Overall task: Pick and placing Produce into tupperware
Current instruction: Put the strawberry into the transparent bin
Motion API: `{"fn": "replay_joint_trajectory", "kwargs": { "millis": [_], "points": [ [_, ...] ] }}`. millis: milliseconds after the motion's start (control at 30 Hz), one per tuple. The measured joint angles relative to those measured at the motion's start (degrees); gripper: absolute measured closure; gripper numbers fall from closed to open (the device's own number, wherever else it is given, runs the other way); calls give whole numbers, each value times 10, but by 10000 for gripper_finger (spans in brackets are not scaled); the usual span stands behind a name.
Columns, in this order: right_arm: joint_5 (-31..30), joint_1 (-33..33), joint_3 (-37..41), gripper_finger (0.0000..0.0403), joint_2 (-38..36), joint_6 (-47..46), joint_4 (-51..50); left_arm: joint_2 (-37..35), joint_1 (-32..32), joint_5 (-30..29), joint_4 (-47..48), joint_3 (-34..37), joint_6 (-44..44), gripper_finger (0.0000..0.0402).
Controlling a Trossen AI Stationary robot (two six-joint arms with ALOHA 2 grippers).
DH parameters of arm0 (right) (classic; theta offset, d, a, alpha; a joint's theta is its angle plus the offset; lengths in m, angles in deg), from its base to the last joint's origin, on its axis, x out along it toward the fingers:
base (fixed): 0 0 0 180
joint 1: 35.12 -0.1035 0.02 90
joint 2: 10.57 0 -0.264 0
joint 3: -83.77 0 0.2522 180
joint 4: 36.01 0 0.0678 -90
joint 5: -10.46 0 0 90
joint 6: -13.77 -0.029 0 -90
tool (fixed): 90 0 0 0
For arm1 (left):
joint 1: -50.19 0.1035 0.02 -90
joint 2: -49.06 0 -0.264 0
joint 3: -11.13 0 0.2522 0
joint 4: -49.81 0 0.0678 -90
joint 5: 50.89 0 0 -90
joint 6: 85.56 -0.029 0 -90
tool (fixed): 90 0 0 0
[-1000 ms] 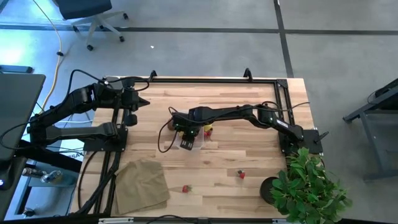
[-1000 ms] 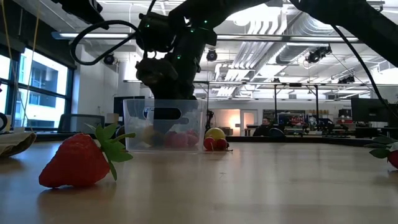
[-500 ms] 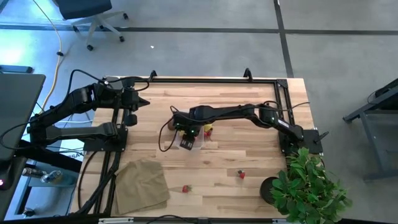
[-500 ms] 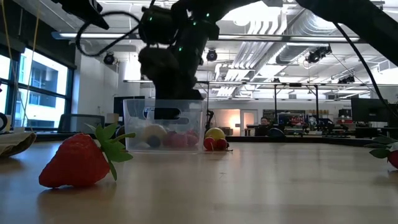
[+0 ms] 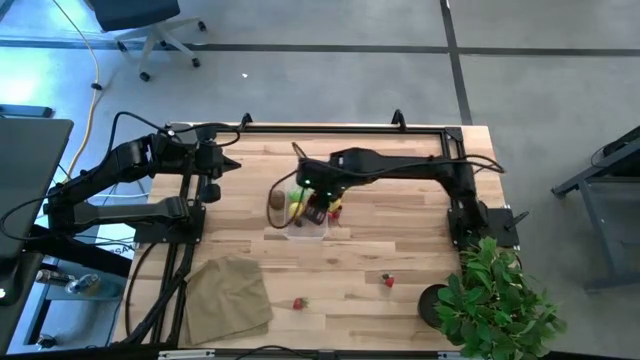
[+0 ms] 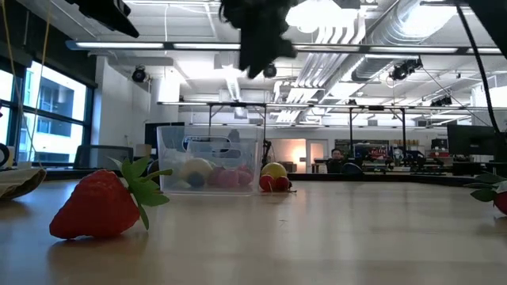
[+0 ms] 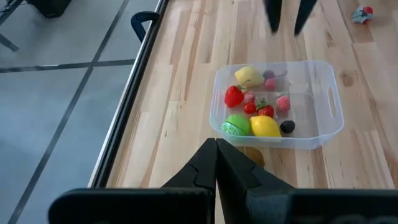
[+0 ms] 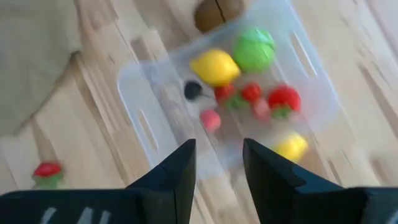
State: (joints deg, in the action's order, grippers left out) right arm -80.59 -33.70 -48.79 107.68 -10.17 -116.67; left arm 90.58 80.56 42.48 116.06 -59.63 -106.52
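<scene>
Right arm's jaws (image 8: 214, 168) hang part-open and empty above the tupperware (image 7: 329, 106) at the high view's centre; left arm's jaws (image 7: 216, 155), shut on nothing, wait at upper left.

The next fetch is best a straight lift clear of the tub walls, then a square approach to one loose fruit. Inside: one lemon, one green ball (image 7: 236, 125), several red and pink berries. Outside: one kiwi (image 8: 217, 12) touching the tub, one lemon just past its right wall, two strawberries (image 5: 298, 303) along the table's (image 5: 400, 250) lower edge.

You're in an open-plan lab, exposed ceiling ducts (image 6: 372, 36) at 1 o'clock, strip lights (image 6: 158, 45), concrete floor (image 5: 330, 70), office chair (image 5: 150, 30) at 11 o'clock.
</scene>
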Motion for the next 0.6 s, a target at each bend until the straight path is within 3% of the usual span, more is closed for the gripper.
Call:
{"fn": "replay_joint_trajectory", "kwargs": {
  "millis": [367,500,600],
  "points": [
    [-110,-103,15,279,-55,-135,-165,0,0,0,0,0,0,401],
    [-115,-138,105,279,-123,-172,-142,0,0,0,0,0,0,401],
    [-118,-162,224,279,-200,-205,-82,0,0,0,0,0,0,401]
  ]
}}
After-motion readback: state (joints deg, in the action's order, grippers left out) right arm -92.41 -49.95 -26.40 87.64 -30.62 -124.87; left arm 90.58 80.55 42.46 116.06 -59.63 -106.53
